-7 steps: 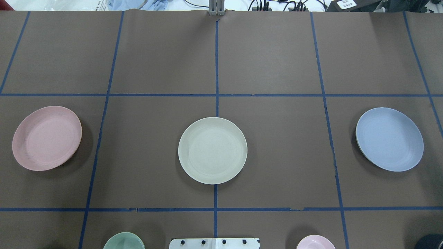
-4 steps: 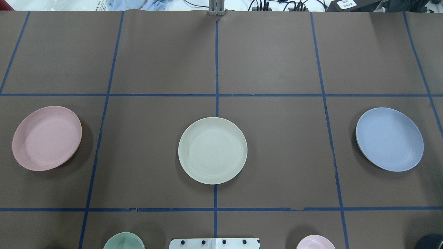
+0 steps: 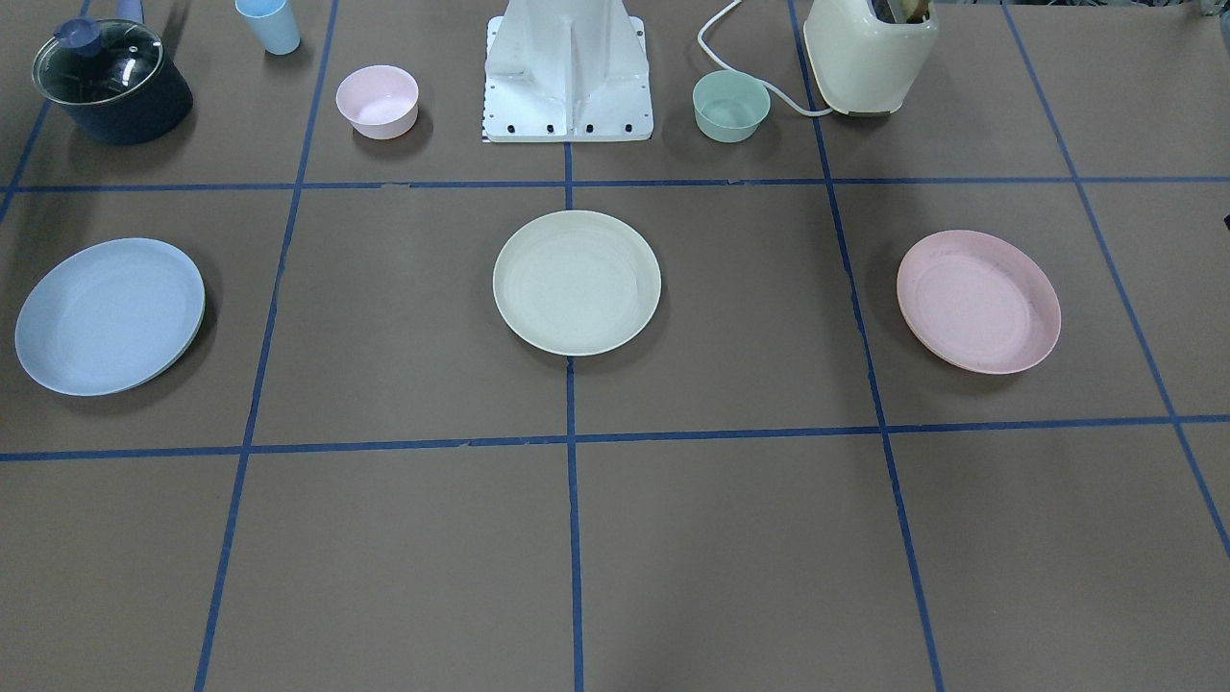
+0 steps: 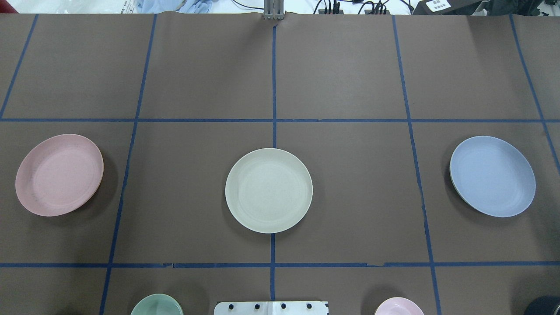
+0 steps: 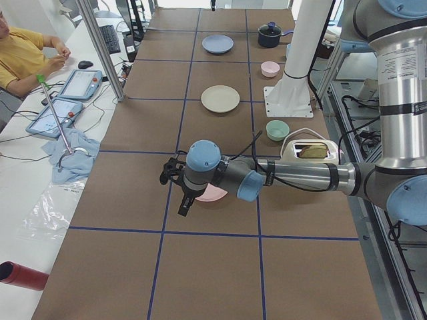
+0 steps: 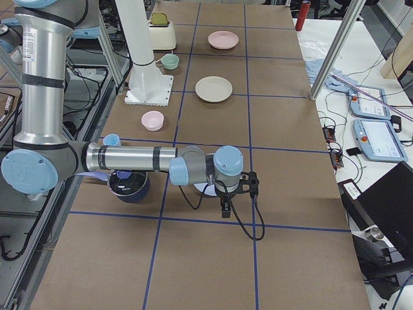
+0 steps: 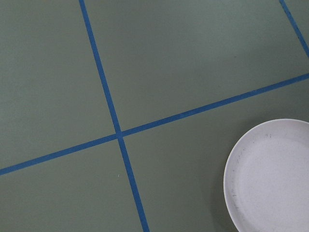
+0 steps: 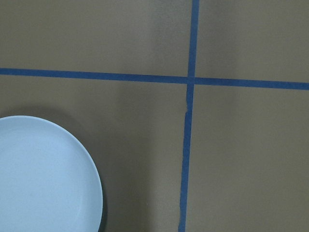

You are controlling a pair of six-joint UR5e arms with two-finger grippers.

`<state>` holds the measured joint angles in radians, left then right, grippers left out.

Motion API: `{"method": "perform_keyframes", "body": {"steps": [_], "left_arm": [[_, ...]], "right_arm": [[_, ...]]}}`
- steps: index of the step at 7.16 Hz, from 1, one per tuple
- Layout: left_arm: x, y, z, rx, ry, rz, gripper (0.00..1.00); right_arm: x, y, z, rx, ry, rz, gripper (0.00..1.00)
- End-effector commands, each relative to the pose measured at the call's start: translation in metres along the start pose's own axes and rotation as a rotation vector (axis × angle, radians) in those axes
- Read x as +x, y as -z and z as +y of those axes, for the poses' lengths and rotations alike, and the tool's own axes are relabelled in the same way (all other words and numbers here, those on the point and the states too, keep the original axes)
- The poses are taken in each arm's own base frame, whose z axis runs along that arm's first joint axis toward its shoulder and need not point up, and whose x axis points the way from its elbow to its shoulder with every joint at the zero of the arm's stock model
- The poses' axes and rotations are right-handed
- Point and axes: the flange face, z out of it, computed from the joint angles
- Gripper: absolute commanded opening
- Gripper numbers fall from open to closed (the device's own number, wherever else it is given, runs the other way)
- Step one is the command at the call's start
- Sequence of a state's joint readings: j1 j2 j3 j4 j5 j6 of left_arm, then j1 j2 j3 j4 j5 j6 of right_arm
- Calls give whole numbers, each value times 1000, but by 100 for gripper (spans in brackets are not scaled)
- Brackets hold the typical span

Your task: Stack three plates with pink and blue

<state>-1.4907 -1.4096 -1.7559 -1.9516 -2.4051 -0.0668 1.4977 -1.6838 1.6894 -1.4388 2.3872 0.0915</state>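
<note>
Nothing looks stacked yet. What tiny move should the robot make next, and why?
Probably lower the left hand to the rim of the pink plate. All three plates lie apart, with the cream plate centred and the blue plate on the robot's right, and that hand hangs just beside the pink one.

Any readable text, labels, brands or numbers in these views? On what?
None legible as text.
Overhead view: white label past the far edge of the table, print too blurred to read.
Right side view: white sticker just off the table's edge, too small to read.
The robot's blue joint caps show a faint logo.
</note>
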Motion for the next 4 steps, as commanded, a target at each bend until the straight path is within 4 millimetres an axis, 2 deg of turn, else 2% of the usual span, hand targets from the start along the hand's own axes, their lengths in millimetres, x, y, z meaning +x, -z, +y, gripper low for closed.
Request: {"method": "perform_keyframes", "body": {"steps": [1, 2, 4], "left_arm": [[29, -51, 3, -80, 46, 61, 100], [36, -80, 2, -112, 63, 80, 100], [41, -130, 5, -162, 41, 107, 100]], "right_arm": [[-4, 1, -2, 18, 31, -6, 100], [-12, -2, -4, 34, 64, -9, 100], [-14, -3, -5, 38, 77, -14, 100]]}}
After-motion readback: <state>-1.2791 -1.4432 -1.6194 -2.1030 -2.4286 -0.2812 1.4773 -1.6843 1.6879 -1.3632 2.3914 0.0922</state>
